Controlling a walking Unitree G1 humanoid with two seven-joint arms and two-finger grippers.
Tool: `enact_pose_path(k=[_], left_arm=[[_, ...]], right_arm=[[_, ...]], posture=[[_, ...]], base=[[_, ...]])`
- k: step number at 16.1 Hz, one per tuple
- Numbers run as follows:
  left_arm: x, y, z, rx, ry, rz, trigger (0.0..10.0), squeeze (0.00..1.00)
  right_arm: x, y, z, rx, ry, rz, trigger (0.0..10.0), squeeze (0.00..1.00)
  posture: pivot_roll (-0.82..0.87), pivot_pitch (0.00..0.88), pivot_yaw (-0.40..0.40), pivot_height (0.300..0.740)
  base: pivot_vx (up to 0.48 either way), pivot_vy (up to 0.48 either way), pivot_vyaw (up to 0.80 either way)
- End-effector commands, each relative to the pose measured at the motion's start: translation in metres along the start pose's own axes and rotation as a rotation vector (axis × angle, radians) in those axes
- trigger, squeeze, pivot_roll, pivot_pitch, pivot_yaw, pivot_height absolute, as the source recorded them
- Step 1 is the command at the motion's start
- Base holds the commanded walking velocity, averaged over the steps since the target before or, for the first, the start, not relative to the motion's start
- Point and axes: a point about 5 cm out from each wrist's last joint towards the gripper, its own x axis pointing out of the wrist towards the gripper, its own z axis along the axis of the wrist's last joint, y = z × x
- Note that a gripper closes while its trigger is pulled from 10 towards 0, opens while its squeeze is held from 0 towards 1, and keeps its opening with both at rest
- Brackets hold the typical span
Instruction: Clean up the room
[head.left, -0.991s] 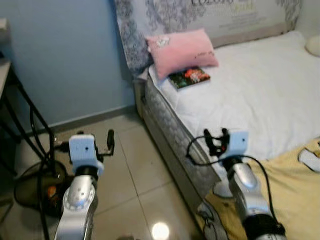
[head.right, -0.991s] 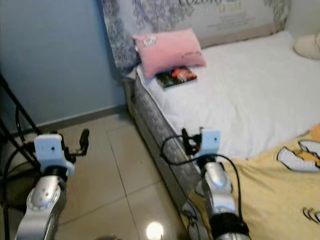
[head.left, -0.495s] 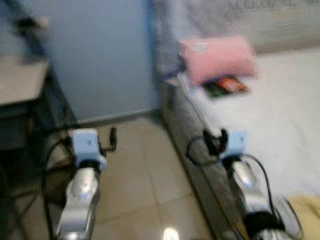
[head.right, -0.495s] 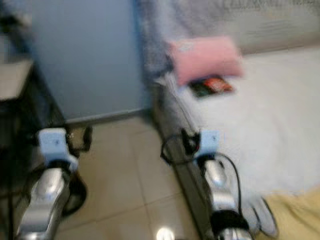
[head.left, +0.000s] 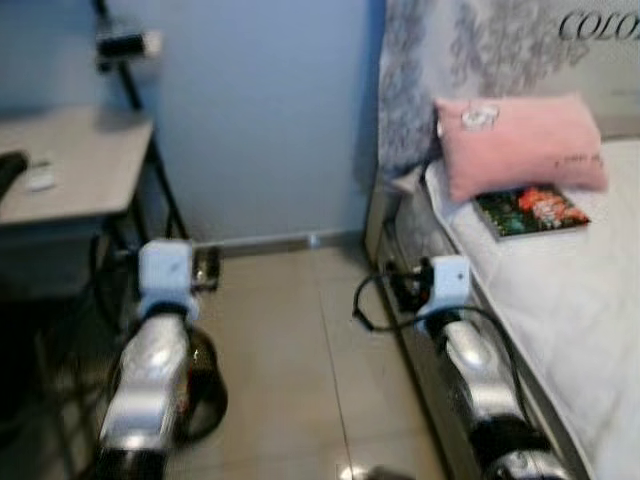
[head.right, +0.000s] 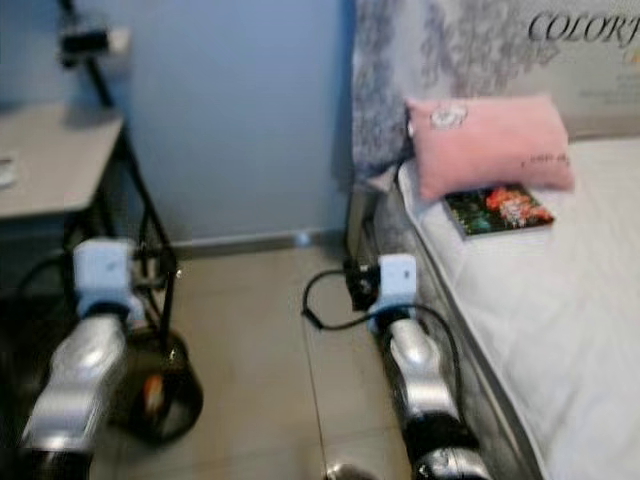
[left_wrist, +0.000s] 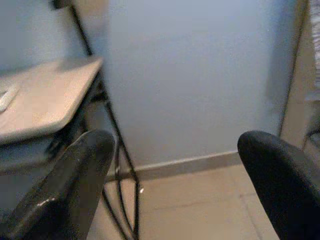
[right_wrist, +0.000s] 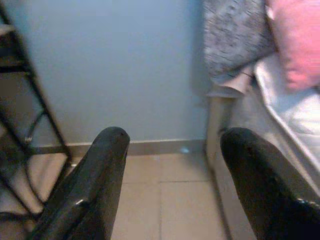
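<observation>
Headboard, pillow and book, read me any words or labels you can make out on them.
"COLOR", cut off by the picture's edge, in dark letters on the headboard.
Small dark writing on the pink pillow: too blurred to read.
Light patch near the pillow's top corner: unreadable.
Book cover: colourful, no text legible.

The left gripper (left_wrist: 172, 185) has its 2 black fingers (left_wrist: 65, 192) spread wide apart, holding nothing, one at each lower corner of the frame. Between them stands a plain pale blue wall (left_wrist: 200, 75), with a light baseboard (left_wrist: 190, 162) where it meets the beige tiled floor (left_wrist: 200, 210). To one side, a pale tabletop (left_wrist: 45, 97) rests on thin black metal legs (left_wrist: 122, 160). A small white object (left_wrist: 6, 97) lies on the tabletop's edge, too blurred to identify.
</observation>
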Motion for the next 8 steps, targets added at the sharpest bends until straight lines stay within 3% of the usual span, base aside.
enact_pose_path(k=[1, 3, 8], left_arm=[[0.002, 0.009, -0.002, 0.016, 0.017, 0.033, 10.0, 0.00], [0.002, 0.009, 0.008, -0.044, -0.044, -0.001, 10.0, 0.00], [0.005, 0.001, 0.007, -0.039, -0.021, -0.045, 10.0, 0.00]], right_arm=[[0.005, 0.003, 0.010, 0.012, -0.044, -0.001, 10.0, 0.00], [0.005, 0.005, 0.009, 0.012, -0.043, 0.004, 10.0, 0.00], [0.009, 0.010, 0.011, 0.003, -0.054, 0.024, 10.0, 0.00]], posture=[[0.01, 0.000, 0.019, 0.740], [0.01, 0.000, 0.021, 0.740], [0.02, 0.000, 0.020, 0.740]], base=[[0.000, 0.000, 0.00], [0.000, 0.000, 0.00], [0.442, 0.000, 0.00]])
